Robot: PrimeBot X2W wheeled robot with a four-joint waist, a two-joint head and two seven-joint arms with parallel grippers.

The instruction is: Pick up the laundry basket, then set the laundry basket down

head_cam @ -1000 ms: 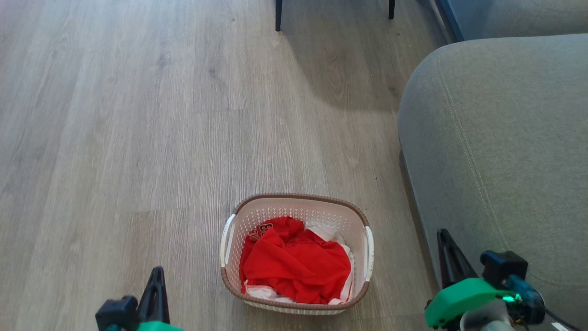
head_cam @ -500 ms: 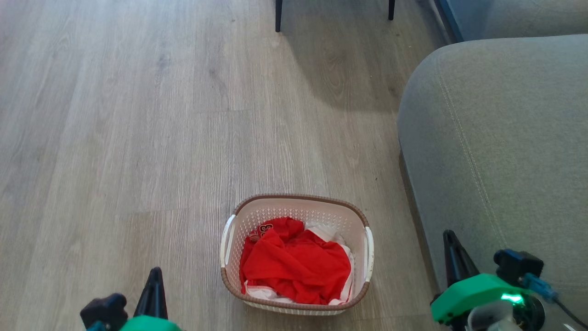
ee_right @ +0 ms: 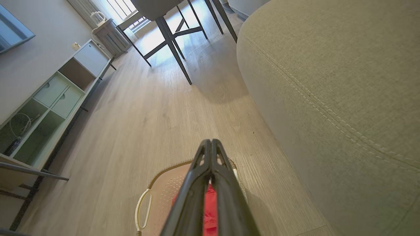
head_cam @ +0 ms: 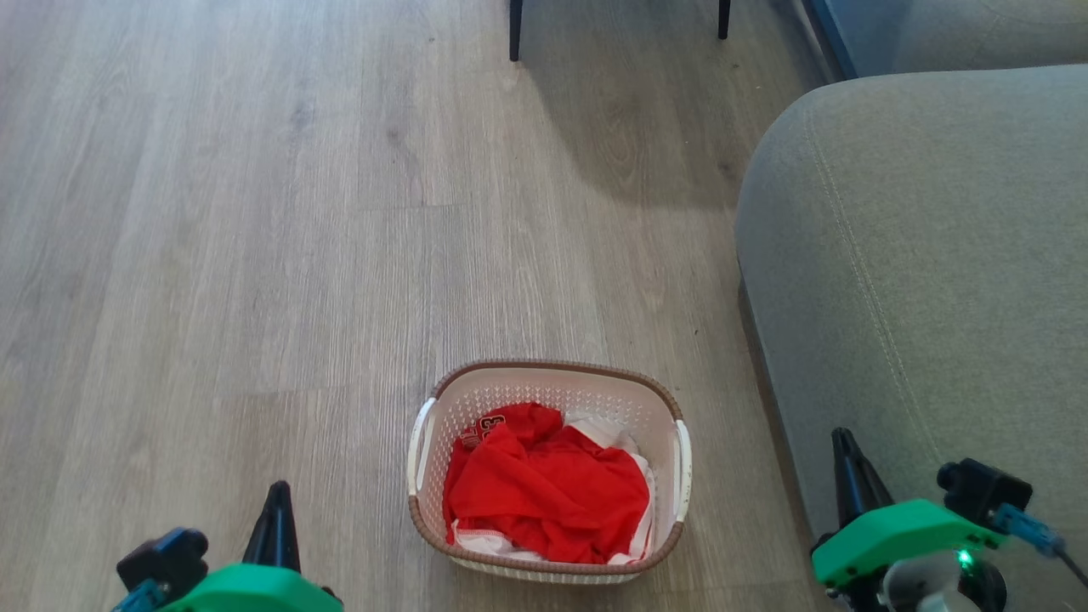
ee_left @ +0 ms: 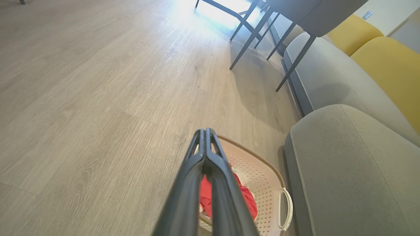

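your laundry basket sits on the floor just beside the grey sofa, red clothes inside. left pincer & right pincer: fingers together, both flanking it w/o touching.

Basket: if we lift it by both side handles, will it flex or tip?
Probably light: the basket is perforated plastic holding only a few clothes. Likely fairly stiff, given its thick rim. Handles sit on opposite sides, so an even lift shouldn't tip it.
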